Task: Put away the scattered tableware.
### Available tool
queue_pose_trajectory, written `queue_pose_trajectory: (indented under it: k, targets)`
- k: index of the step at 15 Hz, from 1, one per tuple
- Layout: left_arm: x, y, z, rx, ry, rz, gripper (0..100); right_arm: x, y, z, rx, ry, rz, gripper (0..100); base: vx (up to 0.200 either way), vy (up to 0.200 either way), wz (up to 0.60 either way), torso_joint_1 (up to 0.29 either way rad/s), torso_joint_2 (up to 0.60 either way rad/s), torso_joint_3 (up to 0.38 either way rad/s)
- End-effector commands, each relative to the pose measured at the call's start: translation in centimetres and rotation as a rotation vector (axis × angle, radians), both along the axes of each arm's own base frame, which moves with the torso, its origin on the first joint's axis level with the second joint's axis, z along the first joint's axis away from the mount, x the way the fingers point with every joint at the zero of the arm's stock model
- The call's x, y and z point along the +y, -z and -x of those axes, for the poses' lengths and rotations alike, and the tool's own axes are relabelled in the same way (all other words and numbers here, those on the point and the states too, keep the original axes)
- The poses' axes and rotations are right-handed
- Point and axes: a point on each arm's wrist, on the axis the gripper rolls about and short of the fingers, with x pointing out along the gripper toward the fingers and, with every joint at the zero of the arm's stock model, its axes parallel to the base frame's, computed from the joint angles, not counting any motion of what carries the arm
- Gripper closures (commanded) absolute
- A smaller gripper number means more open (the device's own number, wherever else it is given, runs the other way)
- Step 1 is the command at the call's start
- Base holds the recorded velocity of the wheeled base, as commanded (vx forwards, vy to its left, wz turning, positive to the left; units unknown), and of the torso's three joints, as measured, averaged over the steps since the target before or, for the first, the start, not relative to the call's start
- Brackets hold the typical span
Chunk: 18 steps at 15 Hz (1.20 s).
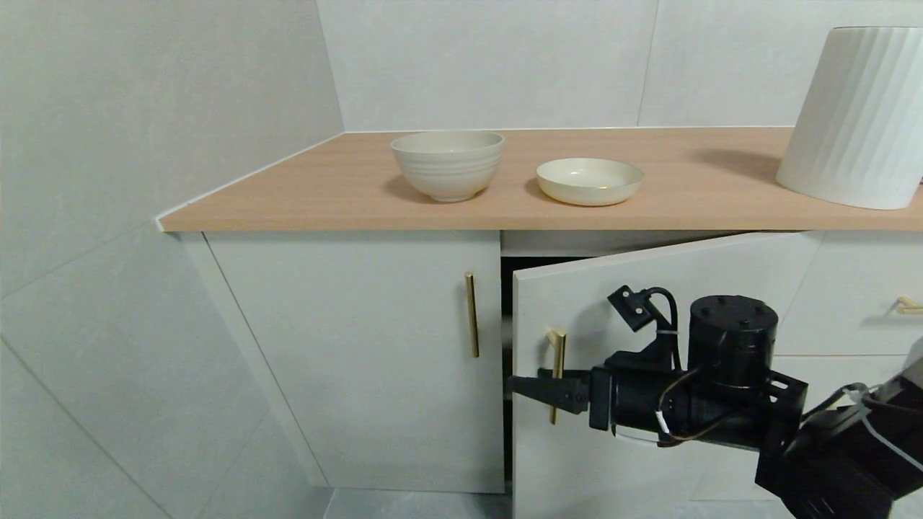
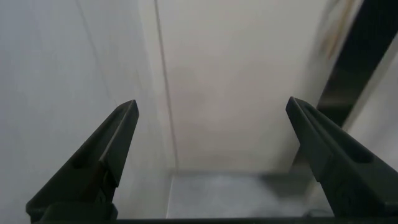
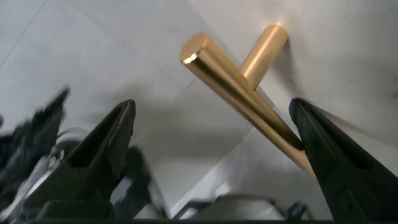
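A deep cream bowl and a shallow cream dish stand side by side on the wooden countertop. Below them, the right cabinet door is swung partly out. My right gripper is level with this door's gold handle. In the right wrist view the right gripper is open, with the gold handle between its fingers and nearer one of them. My left gripper is open and holds nothing, facing a pale cabinet panel and the floor.
The left cabinet door is closed, with its own gold handle. A tall white ribbed vessel stands at the counter's right end. A tiled wall closes off the left side. A drawer with a gold pull is at the far right.
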Motion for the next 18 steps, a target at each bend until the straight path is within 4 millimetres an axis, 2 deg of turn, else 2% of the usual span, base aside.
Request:
queue_pose_trajectory:
  k: [1, 2, 4, 5, 6, 7, 9, 10, 12, 13, 16, 17, 18]
  targets:
    - [-0.2, -3.7, 1.2, -0.052, 0.117, -0.005, 0, -1.2, -1.0, 1.8, -0.007, -0.010, -0.006, 0, 0.000, 0.000, 0.00, 0.000, 0.00, 0.000]
    - [-0.4, -5.4, 1.3, 0.000, 0.183, -0.007, 0, -1.4, -0.9, 2.2, -0.002, -0.017, -0.003, 0, 0.000, 0.000, 0.00, 0.000, 0.00, 0.000]
    - [-0.7, -9.6, 0.1, 0.084, 0.318, -0.005, 0, -1.5, -0.9, 3.3, 0.008, -0.046, 0.002, 0, 0.000, 0.000, 0.00, 0.000, 0.00, 0.000]
    - [-0.8, -12.6, -1.9, 0.131, 0.387, 0.004, 0, -1.8, -0.6, 4.0, 0.017, -0.056, 0.012, 0, 0.000, 0.000, 0.00, 0.000, 0.00, 0.000]
    - [-0.9, -14.0, -3.4, 0.163, 0.412, 0.010, 0, -1.8, -0.5, 4.3, 0.022, -0.062, 0.016, 0, 0.000, 0.000, 0.00, 0.000, 0.00, 0.000]
    - [-0.9, -16.3, -7.3, 0.250, 0.424, 0.050, 0, -1.9, -0.3, 4.5, 0.032, -0.064, 0.023, 0, 0.000, 0.000, 0.00, 0.000, 0.00, 0.000]
    - [-1.1, -17.6, -12.3, 0.335, 0.450, 0.063, 0, -1.9, -0.3, 4.4, 0.027, -0.062, 0.020, 0, 0.000, 0.000, 0.00, 0.000, 0.00, 0.000]
    - [-2.0, -17.4, -15.4, 0.379, 0.511, 0.065, 0, -1.9, -0.4, 4.4, 0.016, -0.060, 0.007, 0, 0.000, 0.000, 0.00, 0.000, 0.00, 0.000]
    - [-4.0, -16.0, -18.2, 0.483, 0.609, 0.096, 0, -2.0, -0.4, 4.5, 0.013, -0.061, 0.001, 0, 0.000, 0.000, 0.00, 0.000, 0.00, 0.000]
    - [-6.3, -14.0, -20.1, 0.607, 0.688, 0.131, 0, -2.0, -0.3, 4.5, 0.018, -0.059, 0.004, 0, 0.000, 0.000, 0.00, 0.000, 0.00, 0.000]
    - [-9.3, -9.5, -22.2, 0.748, 0.762, 0.132, 0, -2.1, -0.1, 4.7, 0.027, -0.059, 0.010, 0, 0.000, 0.000, 0.00, 0.000, 0.00, 0.000]
    - [-10.6, -7.1, -23.0, 0.790, 0.788, 0.128, 0, -2.2, -0.1, 4.8, 0.026, -0.059, 0.009, 0, 0.000, 0.000, 0.00, 0.000, 0.00, 0.000]
    - [-11.4, -5.7, -23.6, 0.806, 0.799, 0.128, 0, -2.3, 0.0, 4.8, 0.027, -0.059, 0.010, 0, 0.000, 0.000, 0.00, 0.000, 0.00, 0.000]
